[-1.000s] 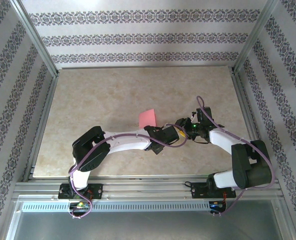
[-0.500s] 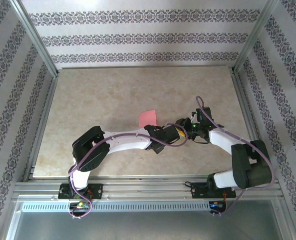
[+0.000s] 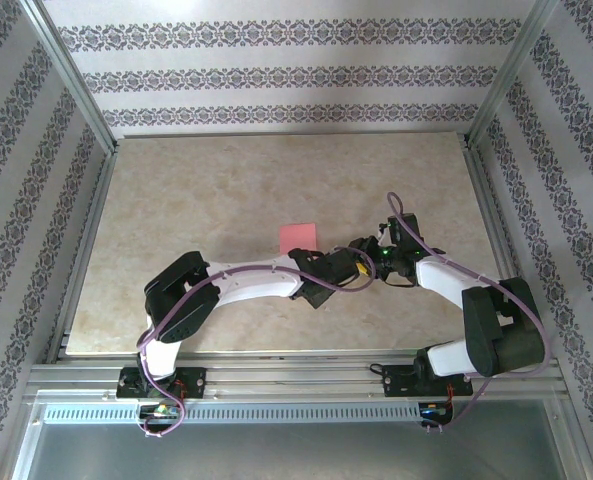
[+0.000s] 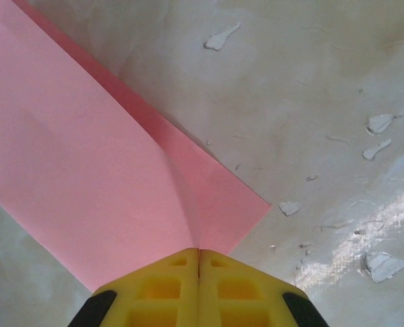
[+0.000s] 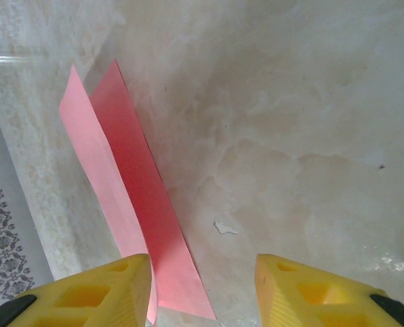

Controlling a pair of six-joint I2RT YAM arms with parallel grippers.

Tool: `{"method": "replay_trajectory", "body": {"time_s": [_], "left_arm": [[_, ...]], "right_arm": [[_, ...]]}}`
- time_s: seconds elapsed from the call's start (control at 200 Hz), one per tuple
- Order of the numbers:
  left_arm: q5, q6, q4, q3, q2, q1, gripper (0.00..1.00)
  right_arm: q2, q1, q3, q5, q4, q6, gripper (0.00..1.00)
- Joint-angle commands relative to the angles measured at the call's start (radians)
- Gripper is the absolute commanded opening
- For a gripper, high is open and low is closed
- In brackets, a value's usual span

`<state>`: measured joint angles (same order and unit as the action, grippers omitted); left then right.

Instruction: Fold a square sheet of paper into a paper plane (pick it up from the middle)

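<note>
The square sheet of paper (image 4: 86, 170) is pink-red and is folded over, its upper layer raised off the lower one. A crease rises from it to my left gripper (image 4: 199, 251), which is shut on its near edge. From above, a corner of the sheet (image 3: 297, 236) shows beyond the left wrist, and the arm hides the rest. In the right wrist view the sheet (image 5: 130, 197) runs up the left side, partly lifted, next to the left fingertip (image 5: 130, 279). My right gripper (image 5: 202, 272) is open with part of the sheet showing between its fingers. The paper plane is out of view.
The beige marbled table (image 3: 206, 190) has white chipped flecks (image 4: 219, 39) near the sheet. Metal frame rails (image 3: 86, 230) and patterned walls close it in on three sides. Both wrists sit close together at the table's middle right.
My left gripper has shut on the sheet's edge, pinching up a crease. The visible corner of the sheet moved slightly. The right gripper narrowed a little and edged left.
</note>
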<state>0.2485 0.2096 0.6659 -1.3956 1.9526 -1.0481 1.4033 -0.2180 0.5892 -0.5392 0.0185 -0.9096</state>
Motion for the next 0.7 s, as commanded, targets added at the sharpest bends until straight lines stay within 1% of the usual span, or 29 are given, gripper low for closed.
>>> {"method": "replay_trajectory", "body": {"time_s": [0.0, 0.185, 0.25, 0.355, 0.395, 0.485, 0.695], "left_arm": [[-0.085, 0.003, -0.011, 0.010, -0.057, 0.043, 0.02], [-0.307, 0.051, -0.089, 0.070, -0.109, 0.132, 0.02], [-0.388, 0.065, -0.110, 0.084, -0.119, 0.167, 0.02], [-0.487, 0.084, -0.142, 0.097, -0.121, 0.213, 0.02], [-0.521, 0.093, -0.153, 0.104, -0.120, 0.229, 0.02], [-0.574, 0.109, -0.179, 0.123, -0.120, 0.262, 0.02], [-0.590, 0.115, -0.192, 0.149, -0.130, 0.293, 0.02]], "right_arm": [[0.015, -0.026, 0.017, 0.011, 0.008, 0.028, 0.41], [0.029, -0.079, 0.006, 0.008, -0.001, 0.043, 0.23], [0.033, -0.110, 0.008, 0.010, -0.006, 0.047, 0.20], [0.053, -0.164, 0.011, 0.010, -0.027, 0.033, 0.14], [0.063, -0.183, 0.012, 0.012, -0.038, 0.024, 0.13], [0.093, -0.218, 0.019, 0.019, -0.059, 0.003, 0.09], [0.170, -0.280, 0.048, 0.001, -0.106, -0.024, 0.07]]}}
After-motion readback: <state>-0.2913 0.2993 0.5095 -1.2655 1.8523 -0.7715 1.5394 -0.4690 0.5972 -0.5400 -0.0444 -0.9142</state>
